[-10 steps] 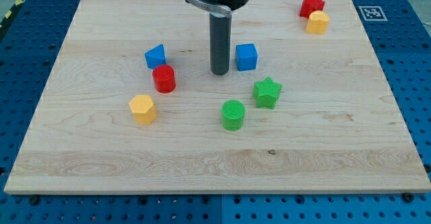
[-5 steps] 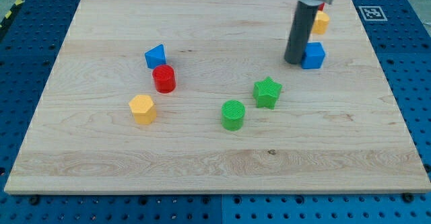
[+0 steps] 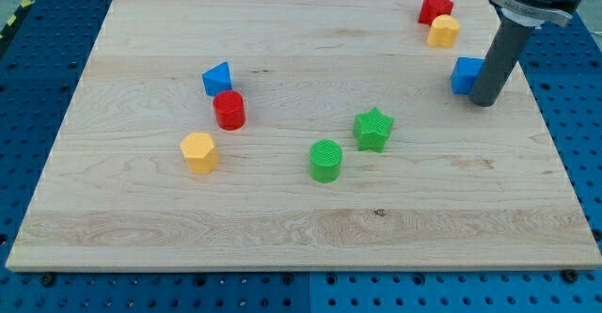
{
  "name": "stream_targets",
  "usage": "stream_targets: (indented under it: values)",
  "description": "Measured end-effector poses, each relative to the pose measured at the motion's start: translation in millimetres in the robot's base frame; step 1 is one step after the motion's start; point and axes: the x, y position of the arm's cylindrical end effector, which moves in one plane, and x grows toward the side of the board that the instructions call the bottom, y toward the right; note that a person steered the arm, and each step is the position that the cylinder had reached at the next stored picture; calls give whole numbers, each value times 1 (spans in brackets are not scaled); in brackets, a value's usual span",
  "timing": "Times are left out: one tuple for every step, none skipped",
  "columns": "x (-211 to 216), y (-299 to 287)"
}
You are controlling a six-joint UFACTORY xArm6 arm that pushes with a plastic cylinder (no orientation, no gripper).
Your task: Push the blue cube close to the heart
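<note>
touching my tip: blue cube, left.

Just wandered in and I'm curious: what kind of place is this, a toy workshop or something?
More likely a robotics lab test bench: a wooden board on a blue perforated table, a printed square marker, and small coloured blocks like the blue cube beside my tip.

Blue cube: upright on the counter near the view's right edge, its right side hidden behind the dark rod. Yellow heart-shaped block: lies toward the view's top right, up and to the left of the cube, near but apart from it.
</note>
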Motion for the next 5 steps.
stream_targets:
  values:
    - [-12, 0]
    - [-31, 0]
    - [-43, 0]
    - [-43, -9]
    - [-38, -81]
